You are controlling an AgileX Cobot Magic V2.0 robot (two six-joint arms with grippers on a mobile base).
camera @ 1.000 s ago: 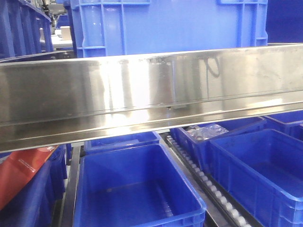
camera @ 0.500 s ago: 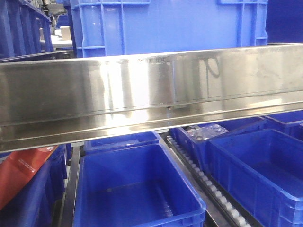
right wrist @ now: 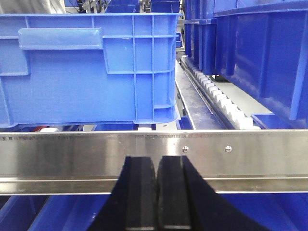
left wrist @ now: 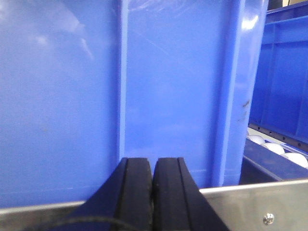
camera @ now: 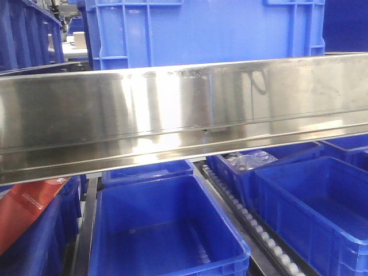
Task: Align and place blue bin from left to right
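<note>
- Blue bin (camera: 207, 29) sits on the upper level behind the steel rail (camera: 184, 109), in the middle of the front view; more blue bins stand on the lower level to either side of a roller track (camera: 253, 224).
- Left claw (left wrist: 152, 192): both fingers are pressed together with no gap and nothing between them. The tips sit just above the steel rail, very near the bin's smooth side wall (left wrist: 62, 96); contact cannot be confirmed.
- Judged procedure: with the fingers together, push rather than grasp. Press on the flat wall panel near a vertical rib, keep the force level and parallel to the rail, and move slowly so the bin slides rightward without twisting.
- Right claw (right wrist: 157, 192): fingers likewise together, holding nothing, in front of the rail and well apart from the bin's handled wall (right wrist: 91, 67).
- Judged use: a stop on the right, squaring the bin to the rail.
</note>
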